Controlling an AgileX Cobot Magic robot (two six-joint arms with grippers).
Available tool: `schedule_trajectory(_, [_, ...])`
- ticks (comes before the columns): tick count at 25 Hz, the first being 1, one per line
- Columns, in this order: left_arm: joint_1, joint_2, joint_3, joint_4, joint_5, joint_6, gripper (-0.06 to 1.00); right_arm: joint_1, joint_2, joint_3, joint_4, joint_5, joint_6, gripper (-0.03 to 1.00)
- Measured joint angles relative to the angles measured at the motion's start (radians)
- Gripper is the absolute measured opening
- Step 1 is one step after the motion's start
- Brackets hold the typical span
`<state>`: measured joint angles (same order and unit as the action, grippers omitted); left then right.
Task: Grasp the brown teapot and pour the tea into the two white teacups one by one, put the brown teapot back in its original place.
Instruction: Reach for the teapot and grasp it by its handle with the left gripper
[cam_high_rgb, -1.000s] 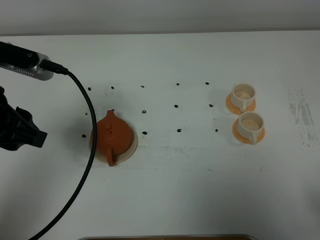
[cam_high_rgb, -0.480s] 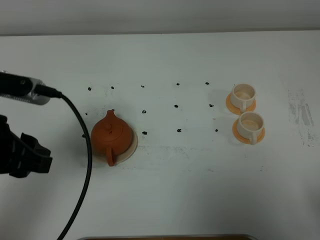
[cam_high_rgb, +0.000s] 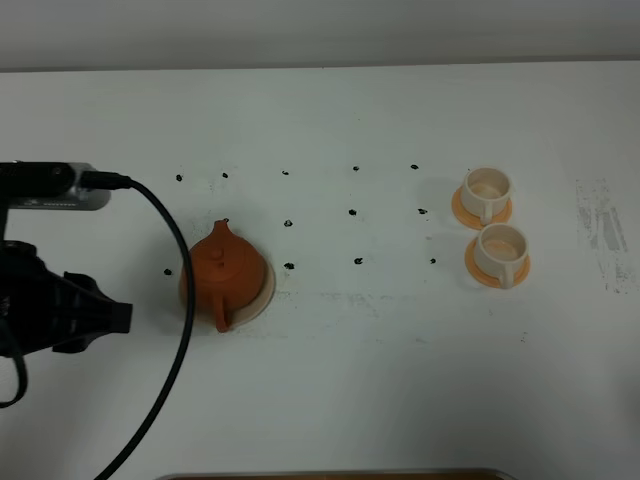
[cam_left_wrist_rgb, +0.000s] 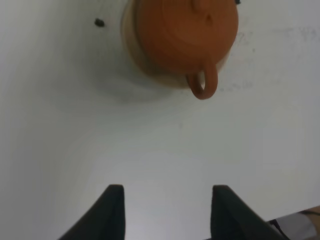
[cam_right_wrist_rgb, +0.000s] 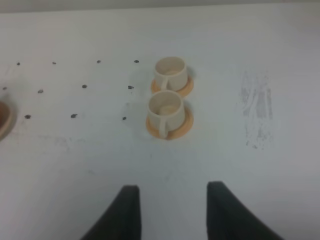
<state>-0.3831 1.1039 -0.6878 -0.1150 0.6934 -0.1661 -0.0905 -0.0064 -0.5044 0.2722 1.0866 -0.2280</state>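
Left gripper (cam_left_wrist_rgb: 168, 190) sits left of the brown teapot (cam_high_rgb: 225, 270), with its black jaws parted, empty and touching nothing. The teapot's a squat, matte terracotta clay thing with a knobbed lid and loop handle. It's parked on a flat, round, pale beige coaster (cam_high_rgb: 266, 290) on the white tabletop (cam_high_rgb: 350, 400). Well right of the teapot are two white teacups (cam_high_rgb: 487, 188), smooth cream, each on a small orange saucer (cam_high_rgb: 474, 266). Right gripper (cam_right_wrist_rgb: 173, 187) faces the cups, jaws apart too, holding nothing.

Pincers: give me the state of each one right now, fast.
Left pincer: open, empty, short of the brown teapot.
Right pincer: open, holding nothing.
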Motion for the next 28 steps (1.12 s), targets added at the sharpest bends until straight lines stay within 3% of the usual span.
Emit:
schedule_trajectory(7, [-0.132, 0.216, -0.13, -0.1, -0.006, 0.086, 0.33, 0.0, 0.0, 0.0, 0.0, 0.0, 0.0, 0.27])
schedule_trajectory(12, [-0.169, 0.316, -0.202, -0.128, -0.004, 0.039, 0.31, 0.0, 0.0, 0.0, 0.0, 0.0, 0.0, 0.23])
schedule_trajectory(16, [-0.179, 0.353, -0.207, -0.104, -0.033, -0.089, 0.31, 0.0, 0.0, 0.0, 0.0, 0.0, 0.0, 0.23])
schedule_trajectory(21, [-0.18, 0.362, -0.207, -0.015, -0.03, -0.273, 0.31, 0.0, 0.0, 0.0, 0.0, 0.0, 0.0, 0.23])
schedule_trajectory(25, [-0.18, 0.362, -0.207, 0.061, -0.027, -0.329, 0.31, 0.0, 0.0, 0.0, 0.0, 0.0, 0.0, 0.23])
schedule_trajectory(28, [-0.18, 0.362, -0.207, 0.074, -0.019, -0.337, 0.31, 0.0, 0.0, 0.0, 0.0, 0.0, 0.0, 0.23])
